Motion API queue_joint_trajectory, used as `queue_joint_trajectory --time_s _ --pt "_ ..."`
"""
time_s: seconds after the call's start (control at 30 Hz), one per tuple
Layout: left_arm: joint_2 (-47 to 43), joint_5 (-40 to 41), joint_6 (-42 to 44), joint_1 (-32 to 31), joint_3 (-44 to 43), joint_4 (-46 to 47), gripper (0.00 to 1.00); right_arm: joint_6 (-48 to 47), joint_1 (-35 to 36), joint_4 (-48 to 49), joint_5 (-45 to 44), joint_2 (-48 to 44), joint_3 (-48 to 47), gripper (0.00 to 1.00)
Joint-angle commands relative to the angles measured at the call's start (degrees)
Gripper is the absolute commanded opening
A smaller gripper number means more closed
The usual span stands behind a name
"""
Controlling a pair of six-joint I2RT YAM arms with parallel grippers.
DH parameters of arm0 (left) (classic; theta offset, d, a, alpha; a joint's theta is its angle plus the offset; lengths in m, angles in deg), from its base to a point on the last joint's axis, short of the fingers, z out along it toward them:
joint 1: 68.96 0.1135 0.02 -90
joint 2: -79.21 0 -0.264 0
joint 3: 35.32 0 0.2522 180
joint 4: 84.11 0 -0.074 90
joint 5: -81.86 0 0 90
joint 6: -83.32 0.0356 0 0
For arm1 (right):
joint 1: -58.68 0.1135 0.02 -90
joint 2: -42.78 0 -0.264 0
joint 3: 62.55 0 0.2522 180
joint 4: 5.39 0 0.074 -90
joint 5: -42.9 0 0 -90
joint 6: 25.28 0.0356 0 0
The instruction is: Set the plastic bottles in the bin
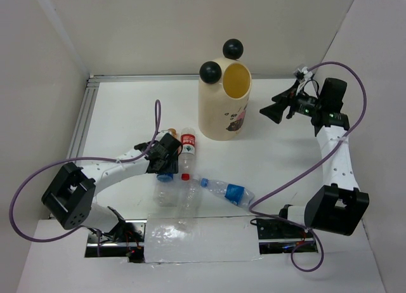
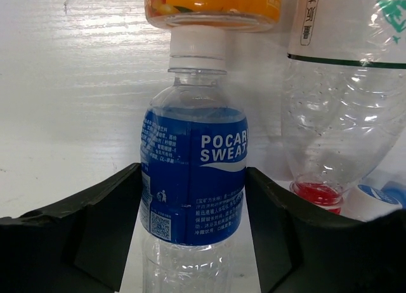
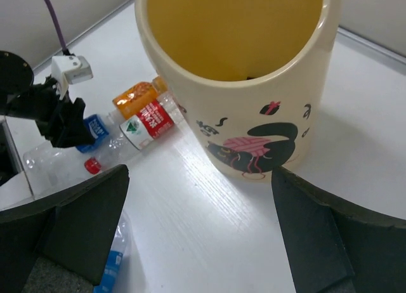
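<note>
The cream bin (image 1: 223,103) stands upright at the back middle, with two black ball ears and a cat print; it fills the right wrist view (image 3: 254,84). My left gripper (image 1: 163,158) is shut on a blue-labelled bottle (image 2: 193,179) that lies on the table, fingers touching both sides of its label. Its white cap touches an amber-orange bottle (image 2: 212,7). A red-labelled bottle with a red cap (image 1: 188,147) lies just to the right. Another blue-labelled bottle (image 1: 225,190) lies slanted nearer the front. My right gripper (image 1: 269,110) is open and empty, raised right of the bin.
A metal rail (image 1: 85,115) runs along the table's left edge and back. White walls close in on three sides. Purple cables loop over both arms. A shiny white plate (image 1: 200,242) lies between the arm bases.
</note>
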Motion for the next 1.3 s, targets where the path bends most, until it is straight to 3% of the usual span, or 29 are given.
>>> queue_joint_trajectory --time_s 0.0,0.07,0.23,0.27,0.3,0.43,0.47,0.53,0.57,0.63,0.7,0.73,0.77,0.8,0.83,0.93,0.97,1.0,1.03,1.07,1.13,1.17,1.27 --pt "1.7 -4.0 1.1 0.2 2.7 -0.6 0.76 -7.3 -0.6 -11.2 1.2 0.5 -3.6 1.0" --pt "1.1 -4.0 1.1 0.2 2.7 -0.6 0.82 -7.3 -1.3 -10.6 2.7 -0.7 -2.2 1.0" --pt "1.1 -4.6 1.6 0.2 2.7 -0.6 0.83 -7.9 -1.3 -9.1 2.7 -3.1 0.1 1.0" --pt "1.7 -4.6 1.6 0.2 2.7 -0.6 0.73 -9.1 -1.3 -10.3 3.2 -3.1 0.1 1.0" --pt "1.7 -4.6 1.6 0.2 2.7 -0.6 0.73 -9.1 -1.3 -10.3 3.3 -3.1 0.1 1.0" --pt "0.2 -3.4 1.6 -0.5 0.1 -3.4 0.5 -13.6 -1.3 -13.2 3.8 -3.1 0.7 1.0" --pt "-0.5 -3.4 1.6 -0.5 -1.1 -4.7 0.4 -15.6 -1.8 -14.2 3.8 -3.1 1.2 0.97" --pt "-3.1 -1.6 1.6 -3.5 -7.3 -8.3 0.33 -22.6 -1.8 -18.4 3.8 -3.7 1.8 0.87" --pt "-4.0 -1.0 2.5 -5.7 -10.0 -11.5 0.29 -25.6 -1.8 -21.9 2.8 -4.4 2.5 0.65" --pt "-7.2 -1.6 6.5 -8.3 -19.0 -13.2 0.17 -32.0 -1.3 -23.7 -0.2 -5.8 5.0 0.34" --pt "-8.7 -4.4 10.2 -11.9 -25.3 -12.2 0.16 -34.8 -1.3 -23.7 -2.5 -7.4 7.7 0.19" --pt "-8.7 -5.8 14.6 -12.7 -28.6 -11.5 0.16 -35.7 -1.3 -23.7 -3.5 -8.6 10.4 0.23" --pt "-8.1 -7.4 17.3 -13.4 -35.2 -10.5 0.16 -36.6 -1.3 -23.7 -5.0 -9.2 11.7 0.39" --pt "-7.2 -9.7 19.8 -13.9 -38.4 -8.3 0.16 -38.2 -1.3 -23.7 -5.9 -9.2 14.1 0.83" --pt "-5.8 -10.8 24.6 -14.6 -41.9 -7.2 0.15 -40.1 -1.3 -25.1 -6.4 -9.2 14.8 1.0" --pt "1.7 -14.1 34.5 -15.1 -55.9 -2.5 0.11 -49.7 0.5 -32.5 -7.0 -8.5 16.0 1.0" --pt "4.0 -15.0 37.0 -15.1 -63.0 -1.2 0.11 -49.7 1.2 -32.5 -7.0 -7.8 16.0 0.92" --pt "6.3 -15.0 39.2 -15.1 -66.4 0.3 0.12 -50.5 1.2 -33.5 -7.0 -7.8 16.0 0.74" --pt "10.7 -16.3 41.7 -15.1 -69.1 2.0 0.12 -52.6 1.2 -35.1 -6.4 -7.1 16.0 0.48" --pt "12.4 -16.3 47.3 -15.1 -71.5 7.9 0.12 -52.6 1.2 -35.1 -5.9 -7.1 16.6 0.0" --pt "15.4 -18.3 51.6 -14.3 -70.5 16.4 0.12 -54.5 0.6 -36.2 -4.6 -7.1 17.3 0.0" --pt "15.4 -19.7 54.2 -13.6 -67.5 26.3 0.12 -55.1 0.6 -36.2 -4.6 -7.1 18.1 0.0" --pt "18.6 -19.2 54.2 -12.1 -64.3 39.1 0.1 -56.4 0.6 -36.2 -4.0 -8.6 19.6 0.05"
